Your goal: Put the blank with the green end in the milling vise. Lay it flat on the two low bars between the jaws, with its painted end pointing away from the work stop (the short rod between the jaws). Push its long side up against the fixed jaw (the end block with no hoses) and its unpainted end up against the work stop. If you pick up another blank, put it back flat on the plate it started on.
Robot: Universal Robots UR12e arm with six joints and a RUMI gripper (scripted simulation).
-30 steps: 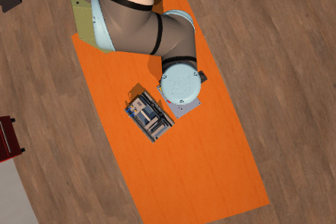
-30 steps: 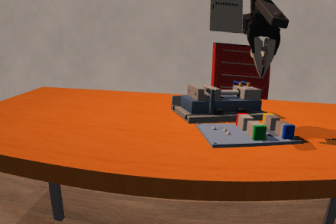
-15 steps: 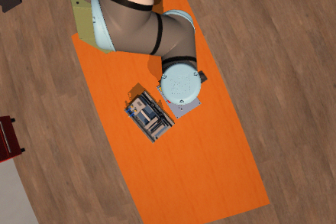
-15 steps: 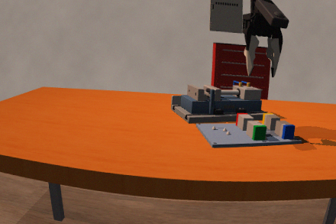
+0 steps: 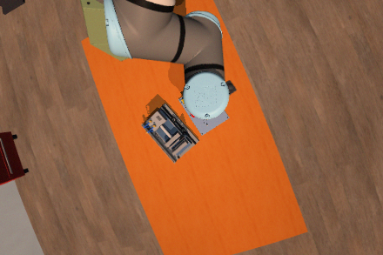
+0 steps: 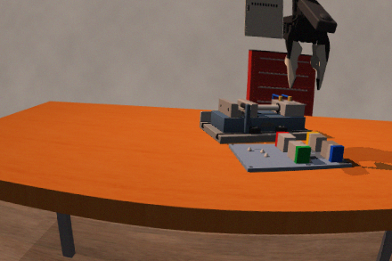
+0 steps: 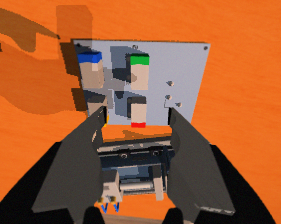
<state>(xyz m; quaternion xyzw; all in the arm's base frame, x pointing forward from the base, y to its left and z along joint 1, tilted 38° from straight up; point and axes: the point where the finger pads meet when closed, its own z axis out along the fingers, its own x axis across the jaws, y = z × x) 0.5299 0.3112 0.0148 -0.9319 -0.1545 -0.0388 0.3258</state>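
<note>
A: Where is the gripper (image 6: 306, 71) kept, and why might it be held there?

B: It is hung high above the table (image 6: 111, 154), over the near edge of the milling vise (image 6: 254, 118) and the grey plate (image 6: 267, 159). The jaws are parted about halfway and nothing is held between them. From that height the whole plate is taken in by the wrist view, so a choice among the blanks can probably be made before any descent.

A: Where is the blank with the green end (image 7: 139, 71) found?

B: It is laid flat on the plate, at about one o'clock from the plate's middle in the wrist view, with the blue-ended blank (image 7: 91, 70) well apart at its nine o'clock and the red-ended blank (image 7: 138, 113) near its six o'clock. A yellow-ended one is mostly hidden behind a finger. In the exterior view the green end (image 6: 303, 154) is turned toward the camera.

A: How is it described?

B: A short rectangular block is seen, pale tan along its body, with one end painted bright green. Gaps are left around it, so room for the fingers is judged sufficient.

A: And the vise?

B: No blank is seen between its jaws.
</note>
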